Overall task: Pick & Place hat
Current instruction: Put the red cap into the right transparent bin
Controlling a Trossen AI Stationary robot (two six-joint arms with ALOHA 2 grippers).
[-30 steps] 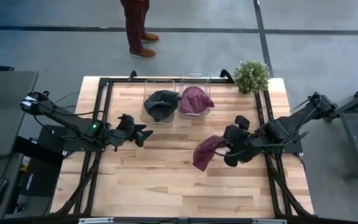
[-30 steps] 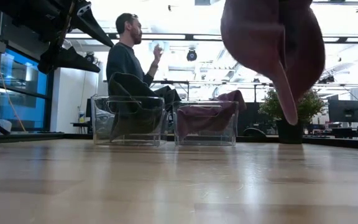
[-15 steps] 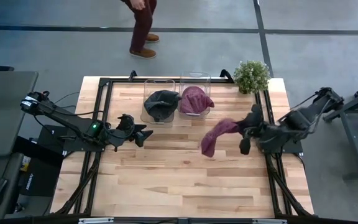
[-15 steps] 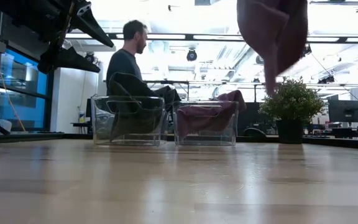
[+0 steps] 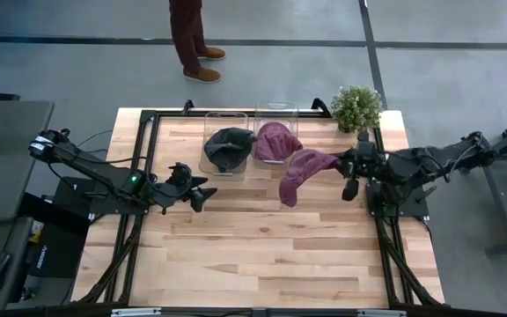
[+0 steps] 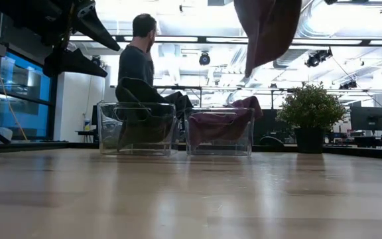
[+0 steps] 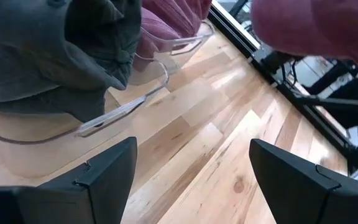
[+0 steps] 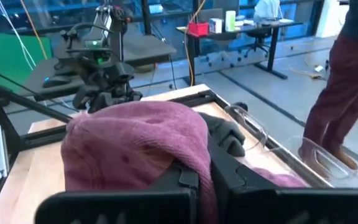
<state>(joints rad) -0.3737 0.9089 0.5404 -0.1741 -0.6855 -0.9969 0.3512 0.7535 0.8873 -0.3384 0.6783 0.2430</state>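
A: What sits along the upper edge of the bench [image 5: 236, 255]?

B: Two bins side by side at upper centre, the left bin [image 5: 225, 141] and the right bin [image 5: 275, 132], each with a hat in it. The plant [image 5: 356, 107] stands to their right.

A: And the arms?

B: The left gripper [image 5: 202, 190] is left of centre. The right gripper [image 5: 352, 170] is at the right, holding a hat [image 5: 302, 170] just below the right bin.

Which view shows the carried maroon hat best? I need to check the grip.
The high view: the whole maroon hat hangs from the shut right claw near the bins. The right wrist view shows it bunched close-up, the low view only a hanging end, the left wrist view a corner.
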